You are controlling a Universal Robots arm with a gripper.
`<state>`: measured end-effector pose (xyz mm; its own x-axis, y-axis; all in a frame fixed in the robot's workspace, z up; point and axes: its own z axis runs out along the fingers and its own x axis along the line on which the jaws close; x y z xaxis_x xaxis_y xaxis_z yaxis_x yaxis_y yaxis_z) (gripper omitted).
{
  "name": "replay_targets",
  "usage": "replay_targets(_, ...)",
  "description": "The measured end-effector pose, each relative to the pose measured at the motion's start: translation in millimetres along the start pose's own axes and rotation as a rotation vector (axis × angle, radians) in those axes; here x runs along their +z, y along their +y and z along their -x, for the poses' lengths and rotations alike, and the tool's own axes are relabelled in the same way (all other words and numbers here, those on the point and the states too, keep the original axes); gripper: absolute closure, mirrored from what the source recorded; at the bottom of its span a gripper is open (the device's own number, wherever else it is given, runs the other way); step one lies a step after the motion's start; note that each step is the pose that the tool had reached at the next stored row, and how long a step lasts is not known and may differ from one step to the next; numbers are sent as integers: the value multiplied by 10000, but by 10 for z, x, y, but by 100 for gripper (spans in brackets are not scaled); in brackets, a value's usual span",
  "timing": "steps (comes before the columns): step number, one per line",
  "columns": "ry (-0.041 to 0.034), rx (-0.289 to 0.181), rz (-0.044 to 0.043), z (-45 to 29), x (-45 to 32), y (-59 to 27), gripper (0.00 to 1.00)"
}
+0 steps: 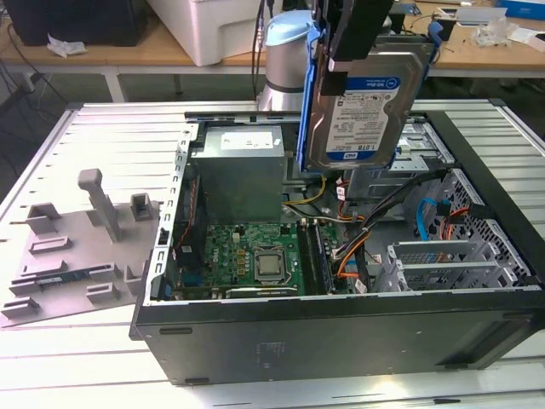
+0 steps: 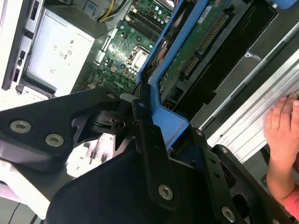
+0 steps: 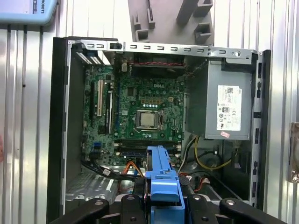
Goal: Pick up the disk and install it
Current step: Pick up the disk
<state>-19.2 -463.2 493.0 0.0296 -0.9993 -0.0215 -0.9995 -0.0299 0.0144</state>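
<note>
Exterior view: the disk [image 1: 362,106] is held in the air, label side to the camera and tilted slightly off upright. Its blue carrier rail [image 1: 305,102] frames the edges. The black gripper [image 1: 341,68] comes down from above and is clenched on the disk's upper part. The disk is above the open computer case [image 1: 341,332], clear of its contents. The case lies on its side on a slatted metal table [image 1: 111,119]. Inside it, the grey power supply box [image 1: 237,166] sits beyond the motherboard [image 1: 255,256]. A grey fixture plate [image 1: 77,247] lies beside the case at the exterior view's left.

Second wrist view: the gripper [image 2: 170,133] pinches the carrier rail [image 2: 170,119] between its black fingers [image 2: 149,140]. The disk [image 2: 201,42] shows what is probably its circuit-board side. A person's hand [image 2: 282,126] is at the table's edge; contact with the table not certain.

First wrist view: looking down into the case [image 3: 60,130]. The carrier rail [image 3: 161,172] is seen edge-on, with the gripper [image 3: 161,203] closed on it from both sides. Motherboard [image 3: 140,93] and power supply box [image 3: 219,105] lie below.
</note>
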Motion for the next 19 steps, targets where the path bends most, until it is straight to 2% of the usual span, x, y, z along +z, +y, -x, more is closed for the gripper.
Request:
replay_targets(4,-3,227,-5,-84,-2,-3,63)
replay_targets(8,-6,442,-10,-197,-5,-5,63)
replay_targets(10,-8,574,-12,-278,-6,-5,63)
replay_targets(14,-9,648,-14,-344,-8,-14,63)
replay_targets(15,-10,659,-14,-365,-9,-33,63)
replay_targets(17,-12,674,-14,-414,-11,-140,63)
replay_targets(19,-11,675,-14,-426,-12,-197,63)
